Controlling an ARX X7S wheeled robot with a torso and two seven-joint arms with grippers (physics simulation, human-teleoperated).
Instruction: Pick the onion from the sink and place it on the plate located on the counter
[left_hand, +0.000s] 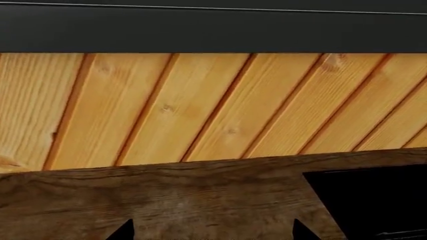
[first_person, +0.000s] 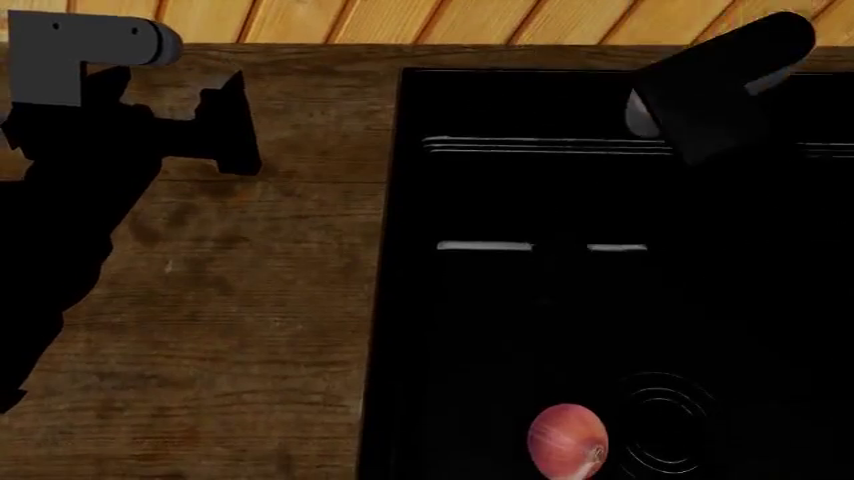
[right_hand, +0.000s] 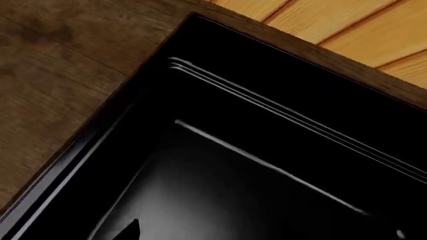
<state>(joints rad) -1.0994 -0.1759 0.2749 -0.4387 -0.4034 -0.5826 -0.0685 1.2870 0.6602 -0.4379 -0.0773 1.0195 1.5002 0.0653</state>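
Onion lying on sink floor, just beside round drain, near front of basin. Right pincer hanging above sink's far end, well apart from onion, likely staging for descent; fingers hidden, cannot tell whether spread. Left pincer parking over worktop, out of way, fingertips apart, gripping nothing. Plate not showing.
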